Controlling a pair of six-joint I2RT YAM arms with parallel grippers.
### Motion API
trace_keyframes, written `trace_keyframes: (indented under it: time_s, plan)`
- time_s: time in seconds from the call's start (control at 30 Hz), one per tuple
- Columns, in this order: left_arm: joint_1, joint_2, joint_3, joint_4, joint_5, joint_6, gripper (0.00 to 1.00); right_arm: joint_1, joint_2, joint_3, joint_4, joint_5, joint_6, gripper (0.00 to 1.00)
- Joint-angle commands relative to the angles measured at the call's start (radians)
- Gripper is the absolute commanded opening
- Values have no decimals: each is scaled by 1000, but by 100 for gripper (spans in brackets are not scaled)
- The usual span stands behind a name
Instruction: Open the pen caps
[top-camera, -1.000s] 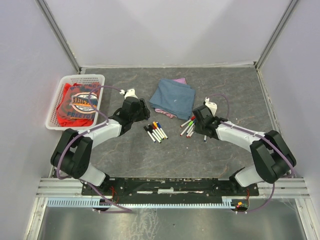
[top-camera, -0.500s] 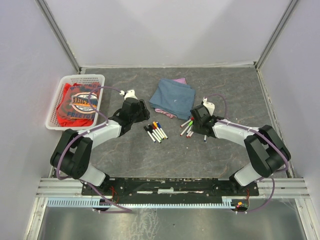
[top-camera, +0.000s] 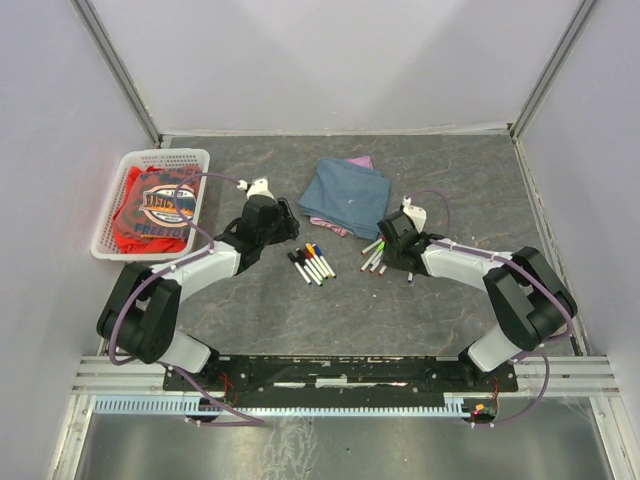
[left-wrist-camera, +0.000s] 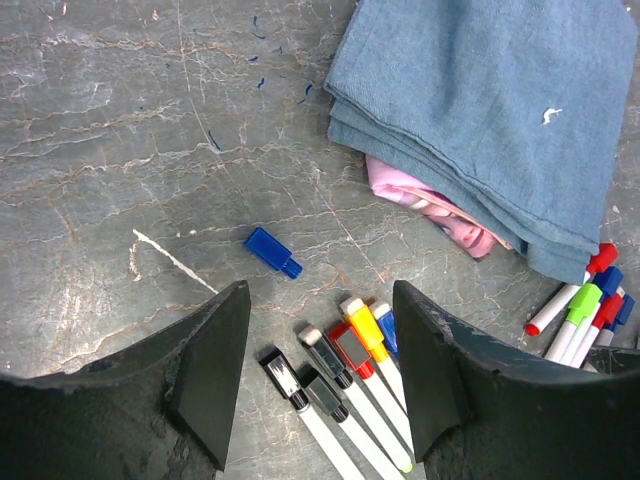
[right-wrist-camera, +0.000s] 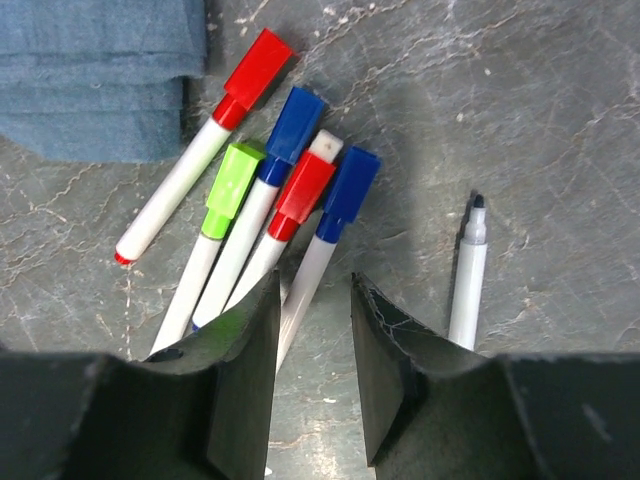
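Under my left gripper, which is open, lies a row of pens with black, red, yellow and blue pen caps; nothing is held. One loose blue cap lies on the table just beyond it. My right gripper hovers low over a second bunch of pens with red, green and blue caps. Its jaws are apart, and the white barrel of a blue-capped pen runs into the gap beside the left finger. An uncapped pen lies to the right. From above, both grippers flank the pens.
A folded blue cloth with a pink one under it lies behind the pens. A white basket of red clothing stands at the left edge. Grey walls enclose the table on three sides.
My right arm has slid left toward its bunch of pens and its jaws have narrowed a little. The left arm has stayed still.
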Motion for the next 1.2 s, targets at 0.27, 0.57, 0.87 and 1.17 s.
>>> trace_keyframes:
  time_s: [0.27,0.57,0.87,1.17]
  plan:
    - [5,-72,-6,46,27,1,66,68,20,3,-33,70,-6,29]
    - [-5,-120,14,19,116,-11,72,73,-76,-82,-35,73,-8,12]
    - [-25,-131,35,14,284,-51,74,73,-272,-134,-71,92,-37,4]
    - [-41,-61,13,236,617,-211,76,74,-492,-211,40,-97,-140,1]
